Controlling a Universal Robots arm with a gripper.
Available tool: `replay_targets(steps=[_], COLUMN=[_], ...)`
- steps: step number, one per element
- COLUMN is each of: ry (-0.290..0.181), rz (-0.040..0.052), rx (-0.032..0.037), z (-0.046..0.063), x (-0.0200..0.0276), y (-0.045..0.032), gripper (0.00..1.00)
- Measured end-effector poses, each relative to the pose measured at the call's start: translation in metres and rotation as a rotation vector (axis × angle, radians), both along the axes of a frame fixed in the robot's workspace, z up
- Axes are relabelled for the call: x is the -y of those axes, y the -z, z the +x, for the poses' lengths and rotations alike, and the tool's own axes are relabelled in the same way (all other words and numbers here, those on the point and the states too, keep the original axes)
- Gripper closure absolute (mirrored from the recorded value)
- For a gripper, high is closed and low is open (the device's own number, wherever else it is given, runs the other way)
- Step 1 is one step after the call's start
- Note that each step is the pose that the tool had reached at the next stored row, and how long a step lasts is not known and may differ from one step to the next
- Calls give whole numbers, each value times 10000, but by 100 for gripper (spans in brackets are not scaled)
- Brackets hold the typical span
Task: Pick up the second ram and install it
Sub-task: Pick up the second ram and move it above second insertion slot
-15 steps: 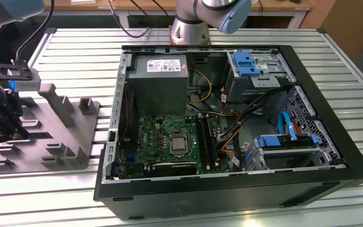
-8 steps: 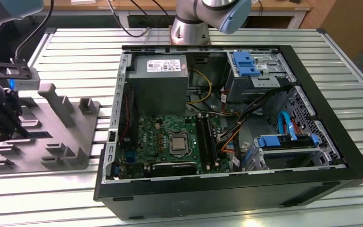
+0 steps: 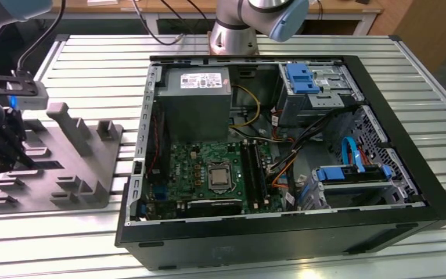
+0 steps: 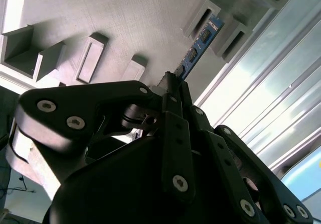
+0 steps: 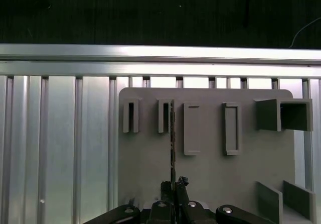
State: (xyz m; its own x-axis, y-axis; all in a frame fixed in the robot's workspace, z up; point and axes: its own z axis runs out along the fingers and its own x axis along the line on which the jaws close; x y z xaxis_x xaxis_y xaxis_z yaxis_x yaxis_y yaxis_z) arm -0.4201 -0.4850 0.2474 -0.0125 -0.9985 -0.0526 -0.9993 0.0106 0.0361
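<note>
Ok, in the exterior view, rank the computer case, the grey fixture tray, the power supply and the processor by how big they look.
Largest to smallest:
1. computer case
2. grey fixture tray
3. power supply
4. processor

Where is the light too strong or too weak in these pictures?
First wrist view: glare whitens the table edge, and the space beyond it is almost black. Second wrist view: the table's slats are washed out and the gripper lies in shade, yet the second ram is lit well.

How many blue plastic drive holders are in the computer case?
2: one holder near the power supply, one lower, at the exterior view's right. Others may be hidden.
</note>
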Motion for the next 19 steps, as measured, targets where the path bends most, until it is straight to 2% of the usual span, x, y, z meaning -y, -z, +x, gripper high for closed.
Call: replay_targets(steps=[9,19], ry=[0,0], rz=[3,10], rx=[1,1], z=[0,0], x=[0,0], y=[-62,-195], gripper=[86,86])
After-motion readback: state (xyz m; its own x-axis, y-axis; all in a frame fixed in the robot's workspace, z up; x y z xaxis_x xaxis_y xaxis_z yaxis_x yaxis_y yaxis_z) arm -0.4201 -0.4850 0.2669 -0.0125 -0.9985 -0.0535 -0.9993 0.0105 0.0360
